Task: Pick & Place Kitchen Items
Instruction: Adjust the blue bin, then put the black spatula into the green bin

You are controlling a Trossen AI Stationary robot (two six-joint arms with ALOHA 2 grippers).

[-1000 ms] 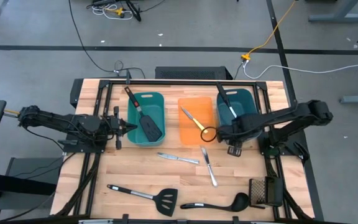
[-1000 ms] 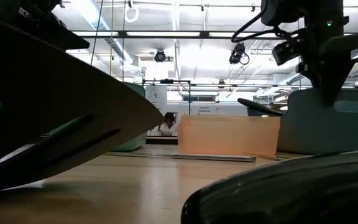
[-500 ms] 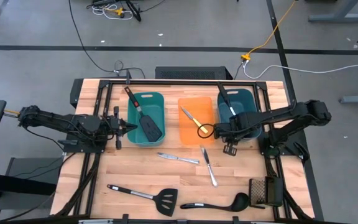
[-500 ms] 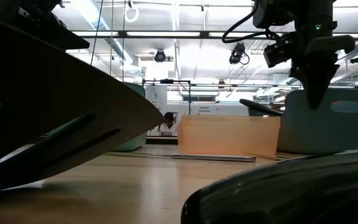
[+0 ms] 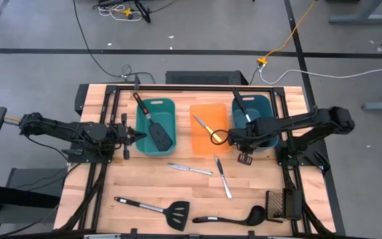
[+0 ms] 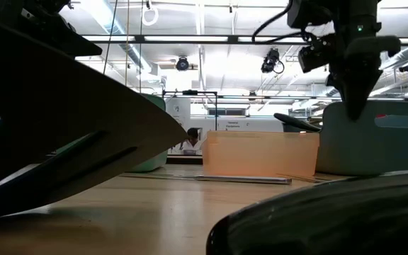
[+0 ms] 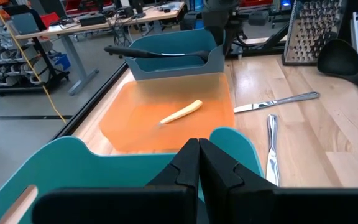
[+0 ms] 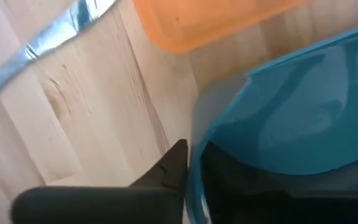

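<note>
Hovering right gripper (image 5: 233,140), fingers slightly apart, empty, beside right teal bin (image 5: 262,106).
Silver knife (image 5: 223,176) is being judged next; a square, opened descent is advised.

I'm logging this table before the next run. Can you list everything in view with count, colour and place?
Teal bins: 2, teal, far side, left and right of the orange bin.
Orange bin: 1, orange, between them.
Spatula in the left bin: 1, black.
Yellow-handled knife: 1, in the orange bin.
Utensil in the right bin: 1, black.
Silver knives: 2, table centre.
Slotted spatula: 1, black, near edge.
Ladle: 1, black, near edge.
Mesh object: 1, dark, near right corner.
Left claw: at the left bin's edge, shut.
Right claw: between the orange and right bins.
</note>
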